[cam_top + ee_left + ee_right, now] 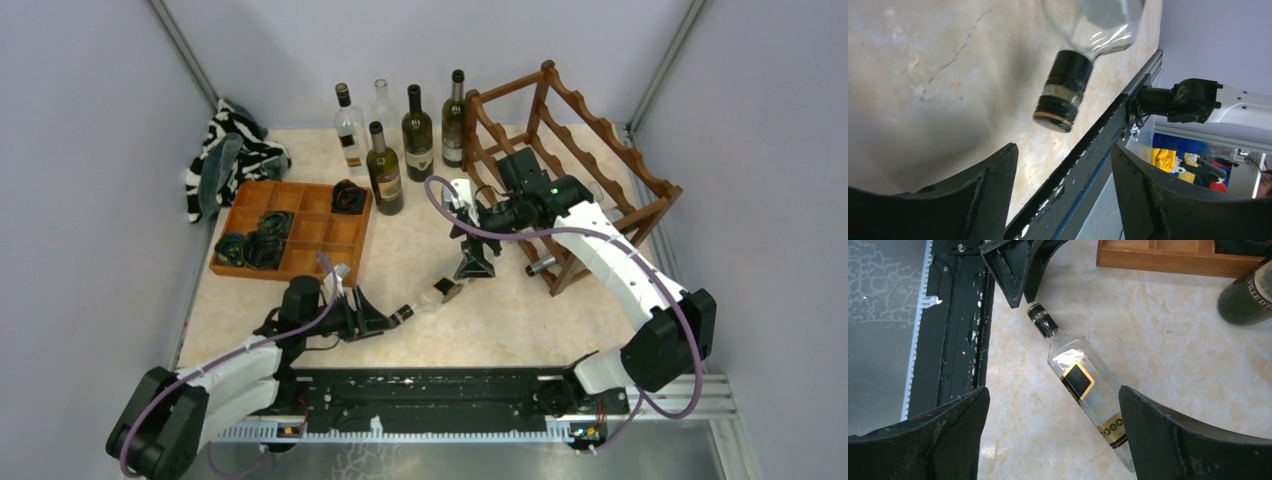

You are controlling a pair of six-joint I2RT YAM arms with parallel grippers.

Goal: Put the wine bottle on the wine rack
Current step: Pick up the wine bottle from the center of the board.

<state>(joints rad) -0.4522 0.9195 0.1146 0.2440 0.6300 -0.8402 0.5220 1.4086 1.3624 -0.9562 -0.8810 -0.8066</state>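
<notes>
**First onlooker:** Two grippers, one bottle between them. Where does it lie?

**Second onlooker:** Flat on its side on the pale table (440,345), near the front edge. The clear wine bottle (432,296) is well apart from the wine rack (600,160), which stands at the back right corner.

**First onlooker:** And the left gripper (388,320)?

**Second onlooker:** Its fingers are spread and hold nothing. The bottle's black cap (1063,90) points straight at it and sits just ahead of the fingertips, not between them. Whether it touches them, I cannot tell.

**First onlooker:** The right gripper (475,265)?

**Second onlooker:** It is spread wide too and grips nothing. It hangs over the bottle's thick end, and its own camera shows the labelled body running between its two fingers.

**First onlooker:** Anything else nearby?

**Second onlooker:** Five upright bottles (417,130) stand at the back, beside the rack. An orange-brown tray (300,215) sits to the left.
</notes>
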